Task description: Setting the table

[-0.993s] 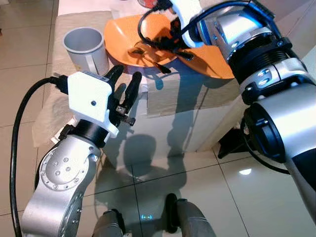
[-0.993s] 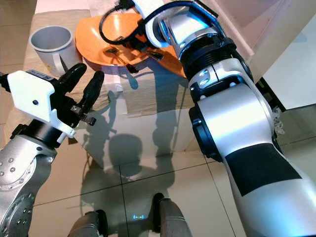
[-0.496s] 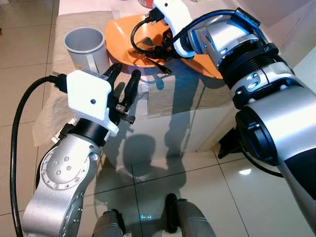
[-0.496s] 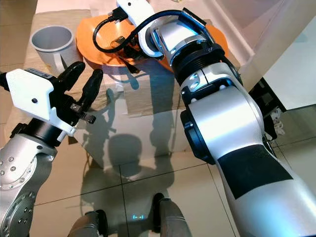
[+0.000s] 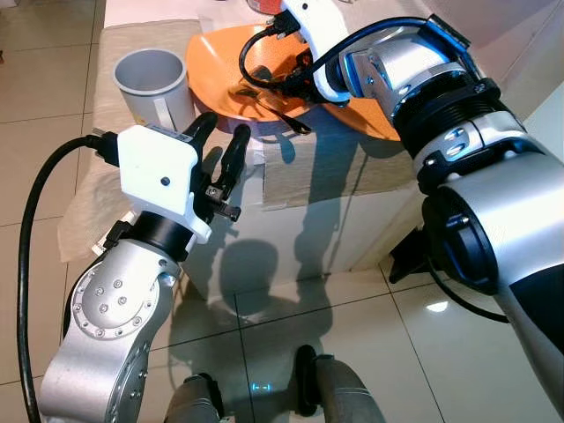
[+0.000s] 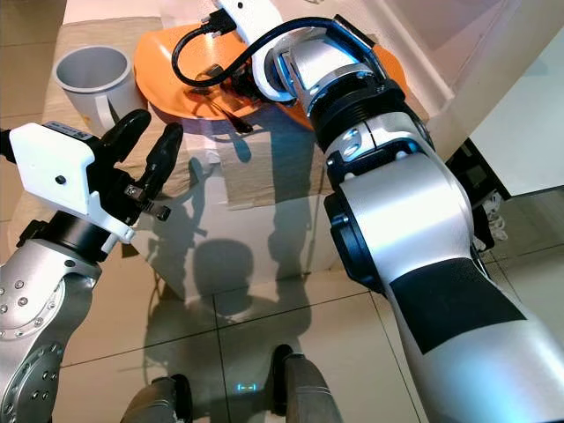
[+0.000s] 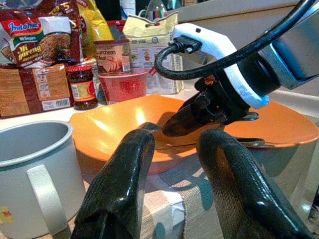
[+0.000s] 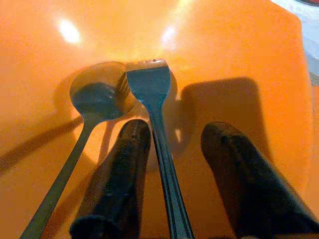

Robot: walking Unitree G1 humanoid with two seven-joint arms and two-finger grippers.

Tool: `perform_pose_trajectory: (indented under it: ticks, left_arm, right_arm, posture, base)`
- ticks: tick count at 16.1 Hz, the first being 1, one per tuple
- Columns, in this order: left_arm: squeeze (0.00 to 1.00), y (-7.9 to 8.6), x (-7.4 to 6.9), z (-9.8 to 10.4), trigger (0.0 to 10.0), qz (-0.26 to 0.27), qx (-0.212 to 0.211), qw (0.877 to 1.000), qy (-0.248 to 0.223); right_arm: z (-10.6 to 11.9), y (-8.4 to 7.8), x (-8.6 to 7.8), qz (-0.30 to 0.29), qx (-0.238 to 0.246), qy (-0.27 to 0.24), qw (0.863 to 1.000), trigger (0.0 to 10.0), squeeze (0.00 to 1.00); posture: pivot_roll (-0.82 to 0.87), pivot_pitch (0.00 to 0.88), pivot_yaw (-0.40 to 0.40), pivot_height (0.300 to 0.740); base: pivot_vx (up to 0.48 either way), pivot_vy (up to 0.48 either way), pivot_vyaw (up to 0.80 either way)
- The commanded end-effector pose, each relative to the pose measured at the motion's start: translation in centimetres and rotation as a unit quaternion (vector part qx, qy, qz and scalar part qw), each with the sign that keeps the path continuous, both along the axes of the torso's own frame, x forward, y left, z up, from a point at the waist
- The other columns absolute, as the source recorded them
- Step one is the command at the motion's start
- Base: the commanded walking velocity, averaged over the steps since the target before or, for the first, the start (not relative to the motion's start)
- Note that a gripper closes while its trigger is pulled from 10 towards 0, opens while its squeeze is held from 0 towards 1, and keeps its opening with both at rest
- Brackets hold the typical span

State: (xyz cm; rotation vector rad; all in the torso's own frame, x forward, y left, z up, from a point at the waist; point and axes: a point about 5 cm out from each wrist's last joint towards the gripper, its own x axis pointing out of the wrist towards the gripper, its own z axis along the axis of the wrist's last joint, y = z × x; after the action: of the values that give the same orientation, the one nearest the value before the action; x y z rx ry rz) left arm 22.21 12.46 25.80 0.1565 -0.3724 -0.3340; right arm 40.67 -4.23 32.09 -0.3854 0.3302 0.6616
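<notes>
1. Closest to the camera you've got the robot's own legs over the tiled floor (image 5: 370, 300), nothing much going on down there.
2. A bit further out, the left gripper (image 5: 218, 152) hangs in front of the near edge of the surface (image 5: 308, 220), fingers spread apart with nothing between them. It's pointed roughly toward the mug and the plate.
3. The surface has a beige cloth mat (image 5: 106, 106) laid over it, hanging a little over the left side.
4. On that mat sits a grey mug (image 5: 154, 84) with its handle facing the robot, just beside the left rim of the plate. It looks empty from above.
5. Right next to it is the big orange plate (image 5: 383, 110), tilted a bit, with its right side running under the right arm.
6. Inside the plate lie a fork (image 8: 152, 94) and a spoon (image 8: 94, 97), side by side, their heads touching or overlapping, handles pointing back at the robot.
7. The right gripper (image 8: 174, 164) is down in the plate, fingers parted and straddling the fork's handle, one on each side. One finger (image 8: 122, 164) lies between the fork and spoon handles. Can't tell for sure if the pads actually touch the fork.
8. Way at the back, the left wrist view catches groceries: a noodle packet (image 7: 35, 40), a dark jar (image 7: 82, 87), a luncheon meat can (image 7: 112, 55) and a red tub (image 7: 122, 84).
</notes>
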Motion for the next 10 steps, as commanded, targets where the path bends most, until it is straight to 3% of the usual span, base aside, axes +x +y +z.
perform_pose_trajectory:
  ticks: [1,10]
  left_arm:
    - [0.00,-0.11,-0.52,0.33,10.0,-0.003,-0.001,1.000,-0.008]
    - [0.00,0.01,-0.51,0.56,10.0,-0.002,-0.004,1.000,-0.011]
  right_arm:
    - [0.40,-0.11,-0.01,-0.006,0.008,0.003,1.000,0.0,0.00]
    - [0.63,-0.39,0.01,-0.009,0.020,0.008,1.000,0.0,0.00]
  posture:
    - [-0.06,0.221,-0.085,0.740]
    - [-0.07,0.225,-0.084,0.740]
  base:
    - [0.000,0.000,0.00]
    - [0.000,0.000,0.00]
